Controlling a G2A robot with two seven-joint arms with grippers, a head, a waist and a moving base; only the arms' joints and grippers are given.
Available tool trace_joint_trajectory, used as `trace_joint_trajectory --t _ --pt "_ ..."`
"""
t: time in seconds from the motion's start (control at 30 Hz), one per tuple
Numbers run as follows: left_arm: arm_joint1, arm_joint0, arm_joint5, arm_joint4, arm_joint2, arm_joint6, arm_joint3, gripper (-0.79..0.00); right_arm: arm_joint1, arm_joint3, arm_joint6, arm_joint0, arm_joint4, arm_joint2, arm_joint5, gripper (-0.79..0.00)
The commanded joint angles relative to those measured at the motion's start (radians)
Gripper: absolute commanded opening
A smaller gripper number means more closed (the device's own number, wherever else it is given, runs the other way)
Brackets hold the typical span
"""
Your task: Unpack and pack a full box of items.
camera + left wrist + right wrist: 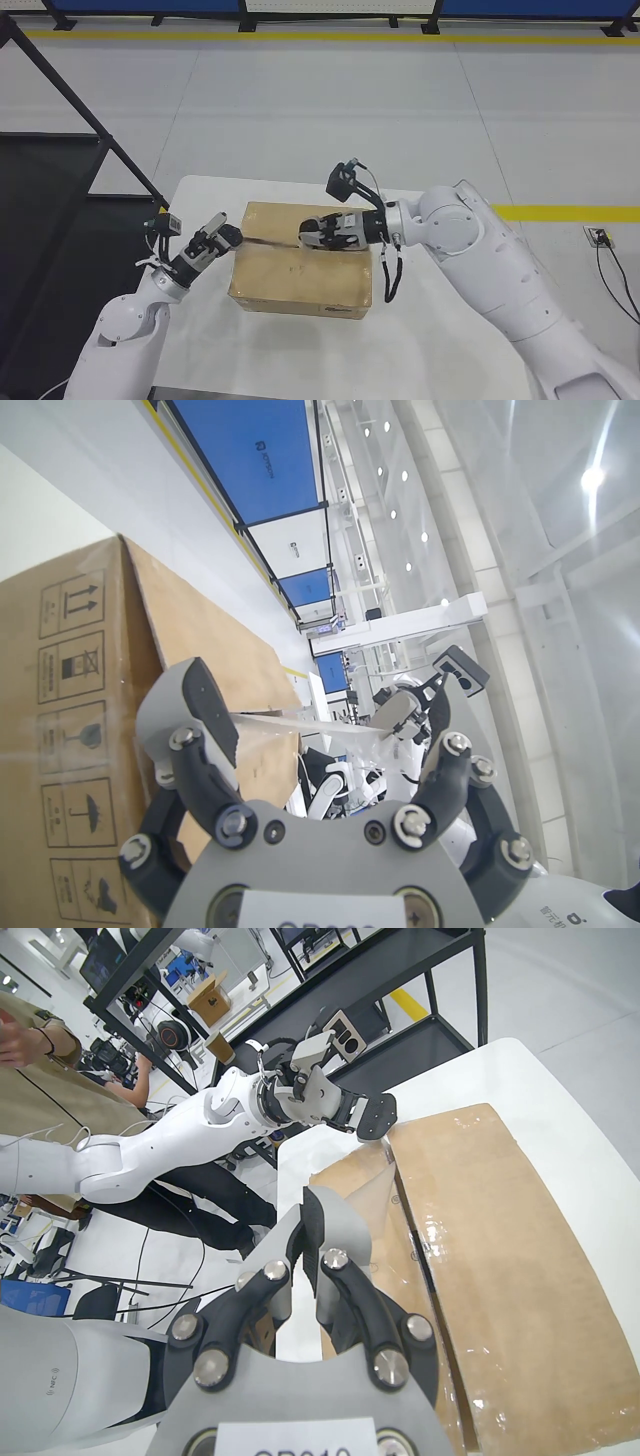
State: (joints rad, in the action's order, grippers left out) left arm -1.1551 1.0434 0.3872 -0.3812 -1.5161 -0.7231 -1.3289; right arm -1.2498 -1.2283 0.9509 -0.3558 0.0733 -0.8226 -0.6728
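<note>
Cardboard box, printed handling symbols, tape seemingly lifted

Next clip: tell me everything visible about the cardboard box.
The cardboard box is brown and sits flat on the white table, top flaps closed. Black handling symbols are printed on one side. Clear tape runs along the middle seam and is partly peeled up, its free end pinched in the right gripper above the lid. The open left gripper is at the seam's other end; contact is unclear.
</note>
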Motion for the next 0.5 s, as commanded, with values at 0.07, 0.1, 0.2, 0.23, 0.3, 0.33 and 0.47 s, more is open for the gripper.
trace_joint_trajectory --t 0.07,0.1,0.2,0.23,0.3,0.33,0.47 --pt "0.004 0.032 0.004 -0.022 -0.026 0.008 -0.014 0.000 0.002 -0.022 -0.020 -0.012 0.005 -0.007 -0.006 -0.785" --pt "0.005 0.039 0.005 -0.023 -0.029 0.006 -0.017 0.000 0.002 -0.026 -0.023 -0.014 0.004 -0.009 -0.005 -0.785" --pt "0.007 0.057 0.008 -0.021 -0.029 0.000 -0.024 0.000 0.003 -0.032 -0.024 -0.015 0.004 -0.011 0.007 -0.785" --pt "0.007 0.061 0.010 -0.021 -0.028 -0.004 -0.027 0.000 0.002 -0.032 -0.022 -0.015 0.003 -0.010 0.012 -0.785" --pt "0.008 0.066 0.012 -0.021 -0.026 -0.008 -0.035 0.000 0.001 -0.028 -0.020 -0.014 0.000 -0.008 0.022 -0.785" --pt "0.008 0.067 0.012 -0.022 -0.025 -0.008 -0.039 0.000 0.001 -0.023 -0.019 -0.013 -0.004 -0.007 0.026 -0.785" --pt "0.007 0.052 0.010 -0.026 -0.012 -0.005 -0.053 0.000 0.000 -0.008 -0.005 -0.012 -0.025 -0.007 0.031 -0.785"
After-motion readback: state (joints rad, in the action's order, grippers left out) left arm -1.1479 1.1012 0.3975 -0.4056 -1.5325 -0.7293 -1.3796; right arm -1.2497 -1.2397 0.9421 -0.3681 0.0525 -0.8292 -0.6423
